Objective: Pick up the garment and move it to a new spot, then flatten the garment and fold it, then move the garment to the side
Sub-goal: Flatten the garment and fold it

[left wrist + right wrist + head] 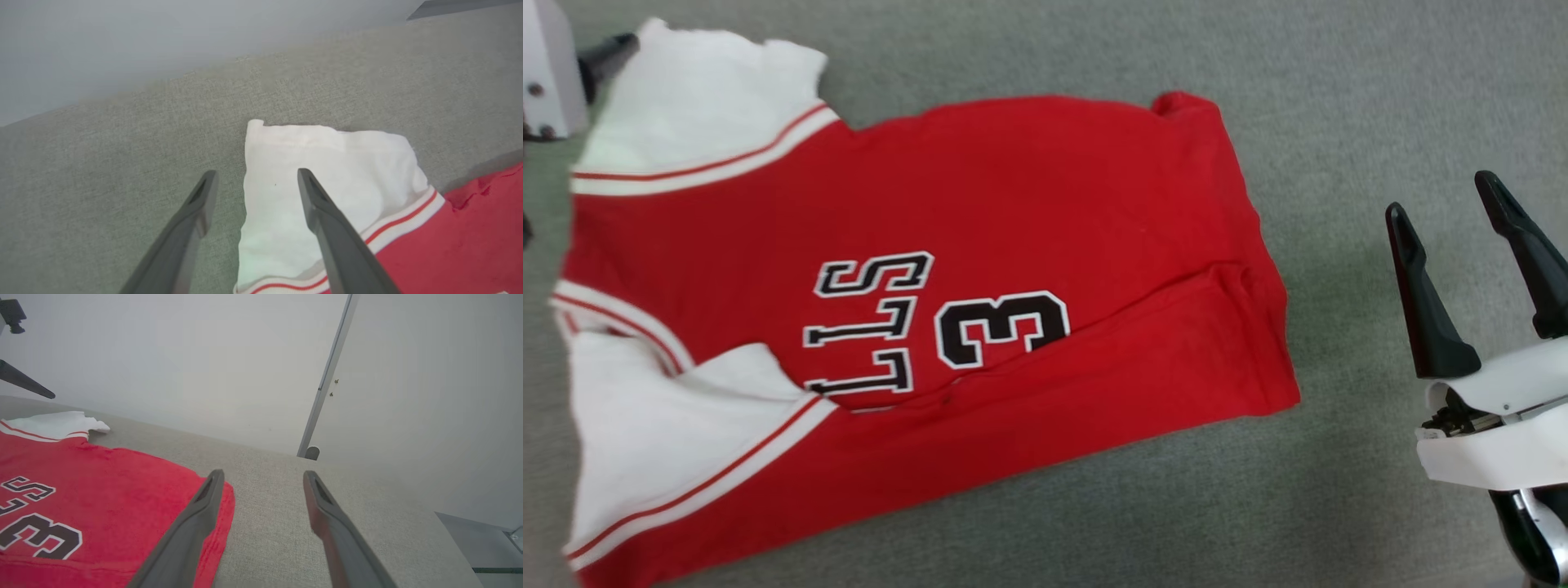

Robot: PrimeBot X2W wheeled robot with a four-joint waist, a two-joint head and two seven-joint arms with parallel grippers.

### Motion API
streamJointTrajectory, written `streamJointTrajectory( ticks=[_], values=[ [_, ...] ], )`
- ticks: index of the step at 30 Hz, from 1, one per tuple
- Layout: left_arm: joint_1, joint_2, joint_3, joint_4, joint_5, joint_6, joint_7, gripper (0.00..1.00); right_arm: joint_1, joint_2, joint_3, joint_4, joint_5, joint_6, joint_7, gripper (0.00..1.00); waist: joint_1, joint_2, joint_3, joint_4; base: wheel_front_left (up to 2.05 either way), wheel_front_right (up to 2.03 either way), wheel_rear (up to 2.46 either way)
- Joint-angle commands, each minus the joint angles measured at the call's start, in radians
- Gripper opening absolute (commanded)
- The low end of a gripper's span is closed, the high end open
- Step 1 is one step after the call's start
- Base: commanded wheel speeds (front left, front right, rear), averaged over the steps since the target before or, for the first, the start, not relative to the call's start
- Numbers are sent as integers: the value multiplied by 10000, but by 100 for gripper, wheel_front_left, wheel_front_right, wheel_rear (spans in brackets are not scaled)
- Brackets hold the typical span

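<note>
While the garment (1013, 204) lies spread on the grey cloth surface (1339, 98) in the head view, number print up, its lower long edge is folded over. Right gripper (1441, 196) at lower right: fingers wide, empty, apart from the hem.

Left wrist view: left gripper (256, 174) spread wide, holding nothing. One finger is over the white sleeve (347, 163), the other over bare surface.

Right wrist view: fingers apart, bare surface between them. The red hem corner sits under one finger in the view; contact cannot be judged.
</note>
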Motion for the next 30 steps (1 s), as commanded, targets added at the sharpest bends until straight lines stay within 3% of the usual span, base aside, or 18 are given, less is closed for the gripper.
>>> streamJointTrajectory(
  ticks=[1,14,21,22,23,30],
  values=[
    [-140,-3,-30,119,25,-26,139,100,-58,65,15,-8,14,-12,8,100,0,0,562,-446,0,0,0],
    [-1092,-263,-720,1709,443,161,1961,100,-341,234,177,93,289,-12,70,100,0,0,1064,-687,0,0,0],
    [-1196,-826,-709,2437,159,703,2807,100,-415,231,67,65,503,-12,217,100,0,0,1229,-755,0,0,0],
    [-1197,-921,-757,2457,205,725,2892,21,-398,243,41,80,514,-12,281,100,0,0,1248,-740,0,0,0],
    [-1228,-976,-756,2485,193,784,2877,0,-401,245,23,68,533,-12,307,100,0,0,1272,-725,0,0,0],
    [-1509,-1186,-833,2439,251,677,2876,0,-639,192,65,-6,947,-12,888,100,0,0,1216,-477,0,0,0]
  ],
)
